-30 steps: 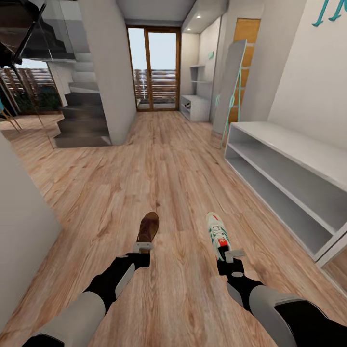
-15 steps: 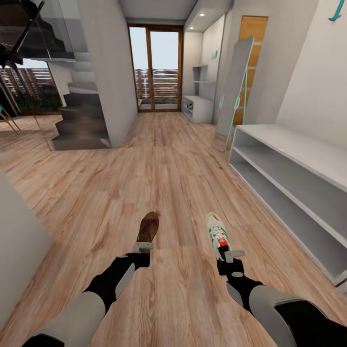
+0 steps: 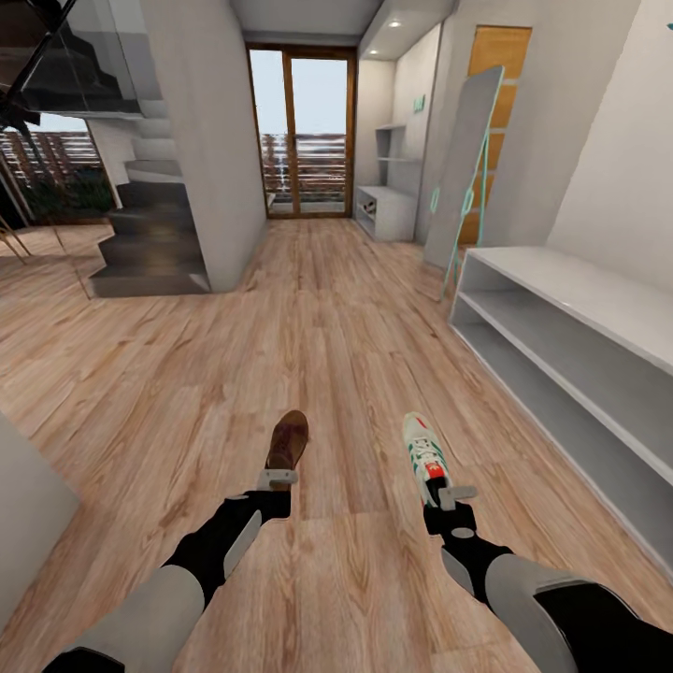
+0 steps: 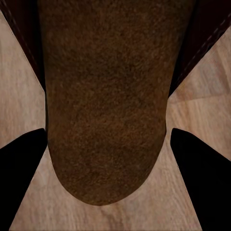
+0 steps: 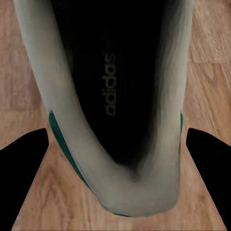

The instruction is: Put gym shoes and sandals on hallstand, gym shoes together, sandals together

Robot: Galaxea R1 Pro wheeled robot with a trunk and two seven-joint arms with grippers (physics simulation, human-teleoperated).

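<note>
A dark brown sandal (image 3: 287, 439) is gripped at its heel end by the left gripper (image 3: 278, 479), whose fingers are closed on it, so that the sandal projects straight ahead of the fingertips above the corridor floor (image 3: 187, 374). In the left wrist view the sandal's (image 4: 108, 101) footbed is seen between the two dark fingers (image 4: 21, 178), with wood planks visible on either side. A white gym shoe (image 3: 423, 455) with green stripes and a red patch is likewise clamped at its heel by the right gripper (image 3: 449, 495) and extends forward from it, its toe pointing away from the robot. In the right wrist view the gym shoe's (image 5: 110, 96) dark inner sole with printed lettering is framed between the fingers (image 5: 207, 173). The two held shoes are kept apart, side by side, ahead of both arms. The hallstand (image 3: 579, 318) is found ahead of the right gripper and off to its right, well apart from it, along the wall; its two long open shelves are seen bare.
</note>
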